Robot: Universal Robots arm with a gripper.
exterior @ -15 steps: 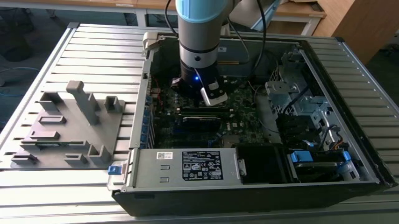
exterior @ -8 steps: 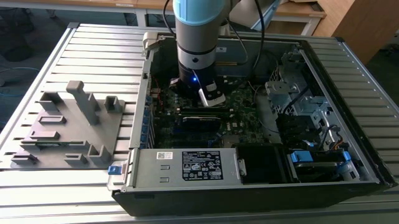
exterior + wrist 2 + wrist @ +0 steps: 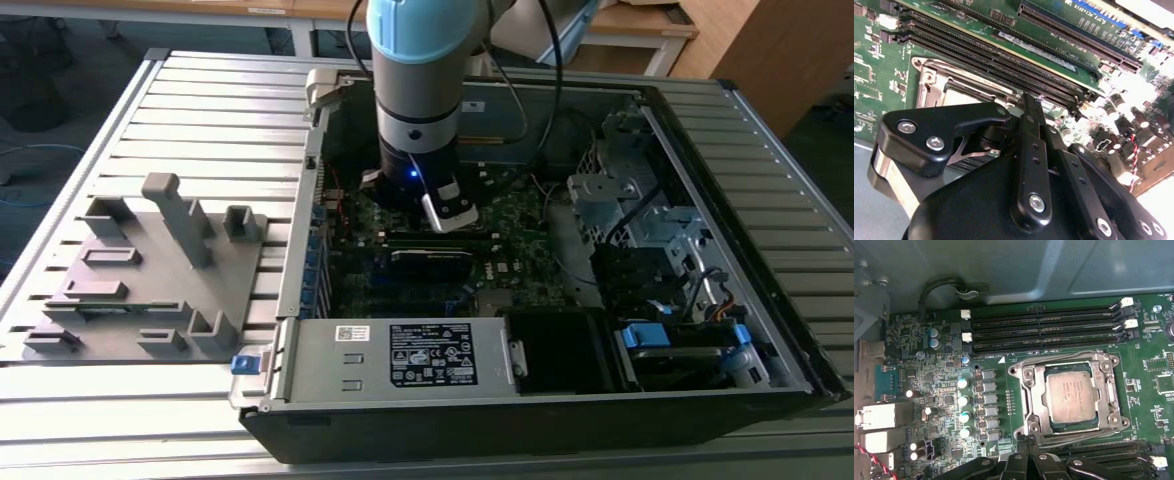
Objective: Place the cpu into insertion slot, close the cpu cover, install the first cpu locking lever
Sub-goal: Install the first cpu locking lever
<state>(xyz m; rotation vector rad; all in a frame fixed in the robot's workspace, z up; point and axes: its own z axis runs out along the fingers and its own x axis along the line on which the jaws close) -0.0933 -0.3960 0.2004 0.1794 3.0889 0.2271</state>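
Ribbed metal bench [image 3: 200, 110] carried the open case [image 3: 534, 400], laid flat so you could reach straight down to the board [image 3: 929, 365]. You had the gripper [image 3: 1026, 440] shut and empty just beside the socket, cpu [image 3: 1072, 397] seated inside, cover [image 3: 1029, 405] down around it, framing the chip.

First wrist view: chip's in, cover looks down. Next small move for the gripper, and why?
Likely ease the shut gripper down toward the cover's near edge to start latching it: the cpu already sits flat in the socket, the cover lies closed around it, and the gripper hangs empty just beside that edge.
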